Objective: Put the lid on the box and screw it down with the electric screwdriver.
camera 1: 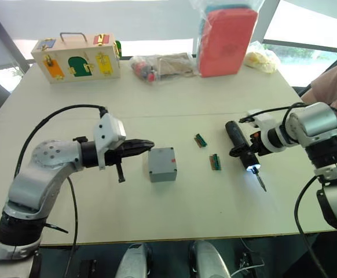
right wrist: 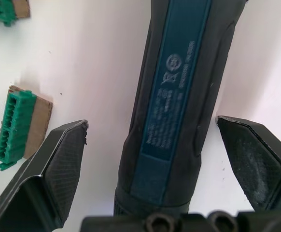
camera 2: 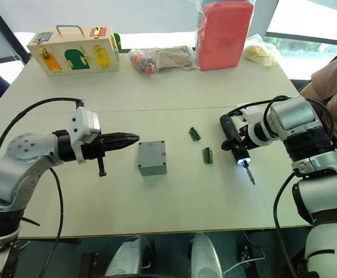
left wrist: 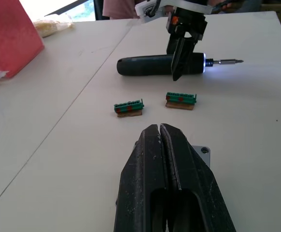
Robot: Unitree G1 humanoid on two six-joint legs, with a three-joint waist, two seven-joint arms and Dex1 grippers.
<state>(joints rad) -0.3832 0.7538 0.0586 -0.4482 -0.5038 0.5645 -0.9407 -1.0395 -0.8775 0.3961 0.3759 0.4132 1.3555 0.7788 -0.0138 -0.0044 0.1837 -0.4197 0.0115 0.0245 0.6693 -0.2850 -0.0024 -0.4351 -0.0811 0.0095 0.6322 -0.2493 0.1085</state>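
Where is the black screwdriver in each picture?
Left eye view: the electric screwdriver lies on the table's right side, under the right pincer.
Right eye view: same spot, light glowing near the tip.
Left wrist view: lying beyond the two green connector blocks.
Right wrist view: close up, between the open pincer's fingers.
Shared landmark: the green connector blocks beside it.

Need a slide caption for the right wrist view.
Open right gripper straddles the black cylindrical electric screwdriver; green connector blocks lie beside.
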